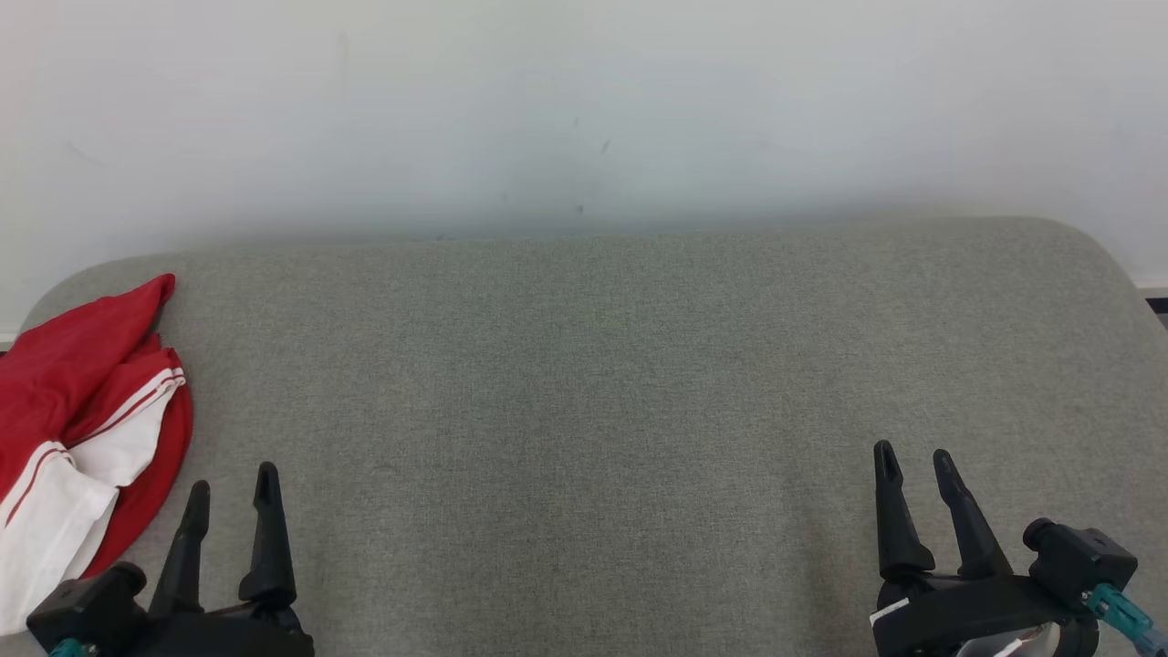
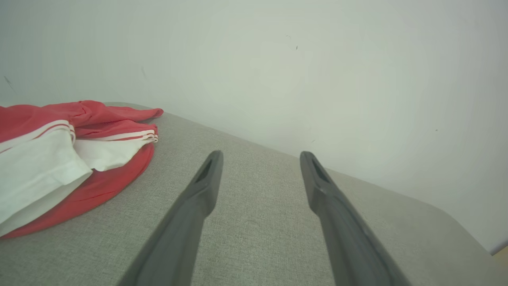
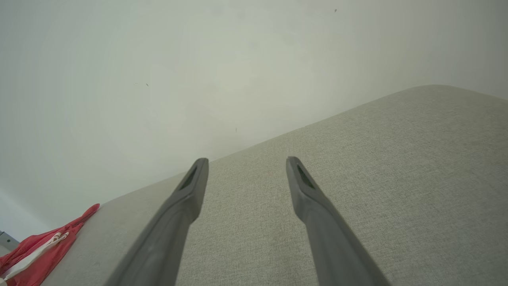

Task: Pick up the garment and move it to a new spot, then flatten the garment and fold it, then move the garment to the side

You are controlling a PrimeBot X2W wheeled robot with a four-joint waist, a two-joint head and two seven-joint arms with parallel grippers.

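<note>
1. My left tool (image 1: pixel 233 481) gapes open and empty, near the crumpled red-and-white garment (image 1: pixel 82 401).
2. That garment lies at the left edge of the grey tabletop (image 1: pixel 593 383).
3. My right tool (image 1: pixel 912 453), open too, holds nothing.

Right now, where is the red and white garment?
In the head view, the garment lies crumpled at the left edge of the grey surface, just beside the left end effector.
</note>
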